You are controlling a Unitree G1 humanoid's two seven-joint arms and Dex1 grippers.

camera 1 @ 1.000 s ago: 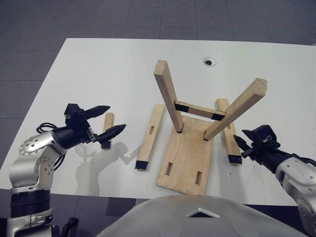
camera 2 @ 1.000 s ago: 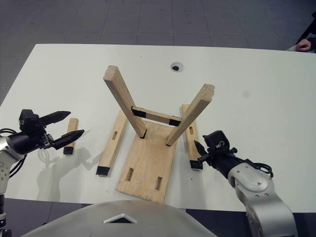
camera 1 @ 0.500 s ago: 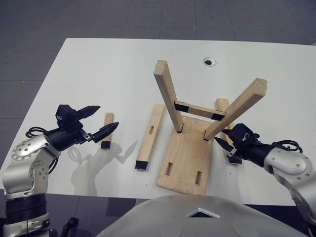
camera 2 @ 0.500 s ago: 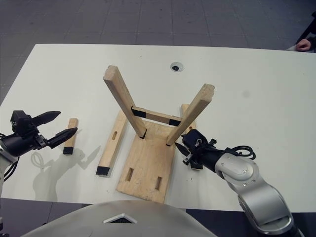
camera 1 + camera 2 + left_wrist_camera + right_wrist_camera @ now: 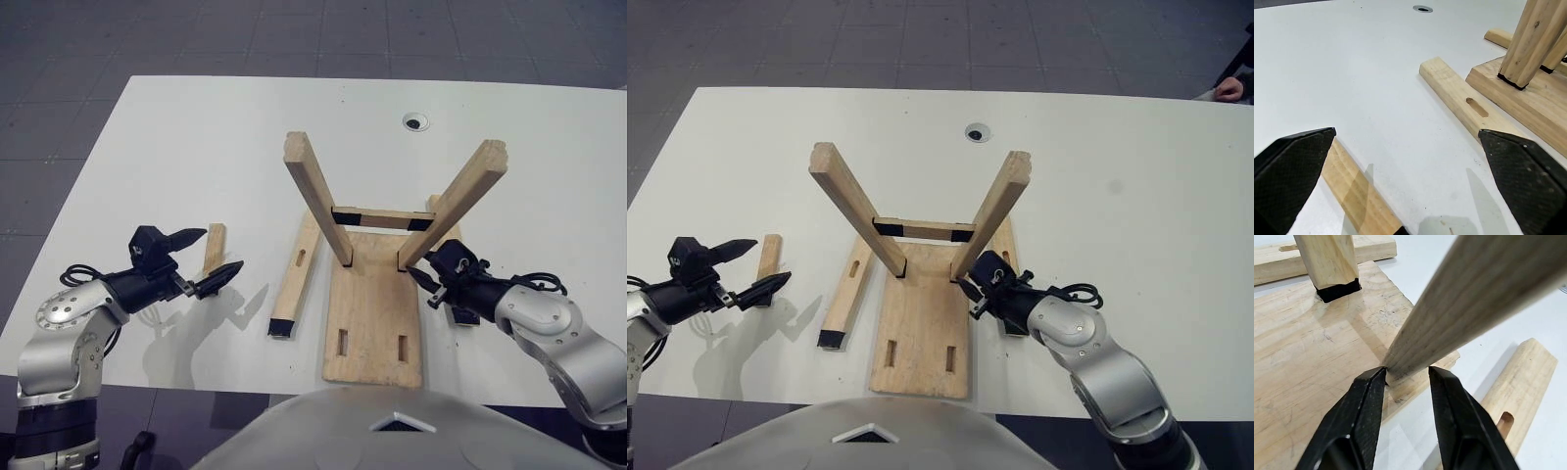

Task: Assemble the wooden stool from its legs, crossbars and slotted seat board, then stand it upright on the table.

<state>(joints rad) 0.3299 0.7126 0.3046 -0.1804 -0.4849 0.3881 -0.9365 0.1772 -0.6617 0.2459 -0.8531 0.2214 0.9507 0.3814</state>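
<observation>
The white table (image 5: pixel 196 137) carries all the parts. The slotted seat board (image 5: pixel 372 308) lies flat near the front edge, with two empty slots at its near end. Two legs stand in its far end and lean apart: the left standing leg (image 5: pixel 315 196) and the right standing leg (image 5: pixel 456 201). A crossbar (image 5: pixel 380 219) with black ends joins them low down.

A loose leg (image 5: pixel 296 279) lies flat just left of the board. A second loose leg (image 5: pixel 1520 377) lies just right of the board, partly hidden by the right arm. A short crossbar (image 5: pixel 214 245) lies well to the left.

The right gripper (image 5: pixel 1407 371) is low at the foot of the right standing leg. Its fingers are a little apart, and one tip touches the wood.

The left gripper (image 5: pixel 220 249) hangs over the short crossbar with fingers spread wide, holding nothing; the bar's near end lies below them.
</observation>
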